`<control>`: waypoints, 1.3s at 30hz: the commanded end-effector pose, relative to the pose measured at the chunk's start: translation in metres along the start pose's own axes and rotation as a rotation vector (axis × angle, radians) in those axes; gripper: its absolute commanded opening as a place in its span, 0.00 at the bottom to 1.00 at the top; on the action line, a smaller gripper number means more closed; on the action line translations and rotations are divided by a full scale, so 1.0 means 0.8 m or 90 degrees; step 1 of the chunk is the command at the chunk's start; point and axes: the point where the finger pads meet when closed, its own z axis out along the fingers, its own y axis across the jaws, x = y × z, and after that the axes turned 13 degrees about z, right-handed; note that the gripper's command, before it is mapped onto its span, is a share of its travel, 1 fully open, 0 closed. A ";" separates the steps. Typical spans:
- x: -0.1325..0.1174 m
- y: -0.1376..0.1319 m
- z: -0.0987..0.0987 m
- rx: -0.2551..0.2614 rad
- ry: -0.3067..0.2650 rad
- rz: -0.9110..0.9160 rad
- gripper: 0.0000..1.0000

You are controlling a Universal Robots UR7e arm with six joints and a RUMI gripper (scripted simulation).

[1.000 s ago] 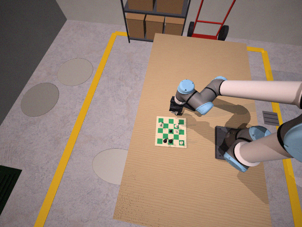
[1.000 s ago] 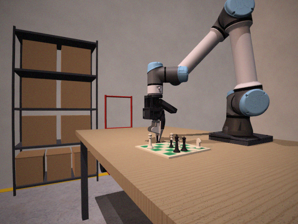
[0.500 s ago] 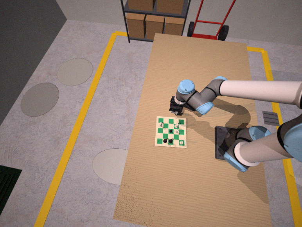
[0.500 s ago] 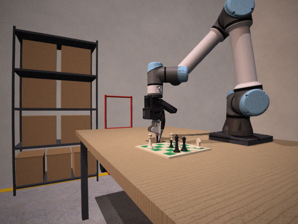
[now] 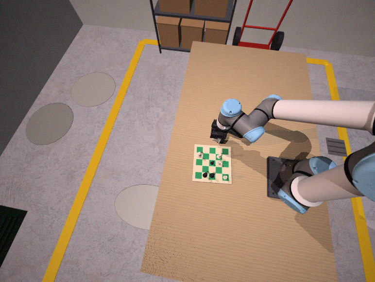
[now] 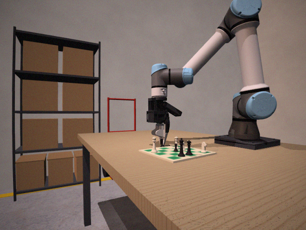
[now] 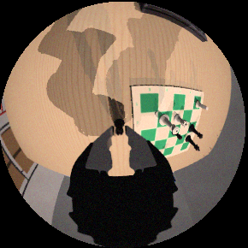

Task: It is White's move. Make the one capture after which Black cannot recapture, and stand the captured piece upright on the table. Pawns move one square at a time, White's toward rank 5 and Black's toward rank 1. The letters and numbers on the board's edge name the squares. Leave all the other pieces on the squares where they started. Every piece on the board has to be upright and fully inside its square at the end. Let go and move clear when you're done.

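Note:
The green and white board [image 5: 212, 163] lies on the wooden table and carries several white and black pieces, all upright. My gripper [image 6: 162, 141] hangs straight down over the bare table just beyond the board's far edge; it also shows in the top view [image 5: 218, 140]. A small black piece [image 7: 118, 125] stands upright between the fingertips, low at the table top. The fingers have parted slightly and stand a little off it on both sides. On the board, a white piece [image 6: 153, 144] is nearest the gripper, with a tall black piece [image 6: 181, 147] and a white knight [image 6: 203, 147] farther along.
The arm's base plate [image 5: 280, 177] is bolted to the table right of the board. A shelf of cardboard boxes [image 5: 191, 22] and a red hand truck [image 5: 257, 30] stand beyond the table's far end. Yellow floor tape [image 5: 91, 167] runs along the table's left side.

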 end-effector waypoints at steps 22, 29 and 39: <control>0.000 0.000 -0.014 0.000 -0.001 0.000 0.22; 0.000 0.000 -0.056 0.000 -0.001 0.000 0.22; 0.000 0.000 -0.103 0.000 -0.001 0.000 0.22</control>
